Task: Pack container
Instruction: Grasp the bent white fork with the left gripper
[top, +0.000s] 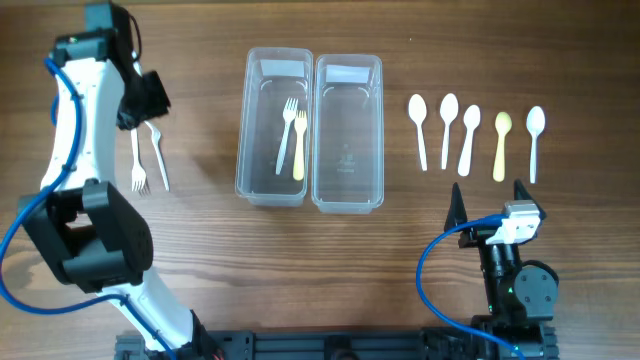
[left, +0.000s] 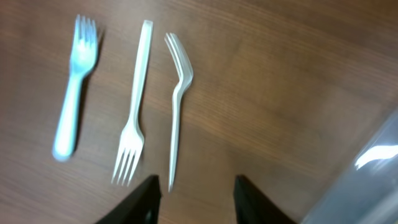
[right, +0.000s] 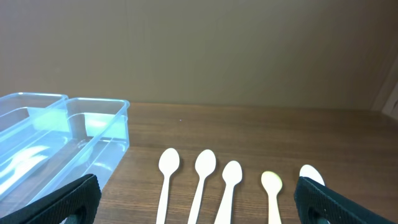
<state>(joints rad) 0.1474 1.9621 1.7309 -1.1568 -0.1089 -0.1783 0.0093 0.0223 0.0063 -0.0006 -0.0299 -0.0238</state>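
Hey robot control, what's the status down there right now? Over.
Left gripper open above three loose forks. Right gripper open, short of the five spoons. Left container holds two forks, right container empty. Nothing blocking.

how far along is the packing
Done: two forks lie in the left container. In hand: nothing; the left gripper hovers open over three loose forks. Left: those forks and five spoons; the right container is empty, the right gripper open.
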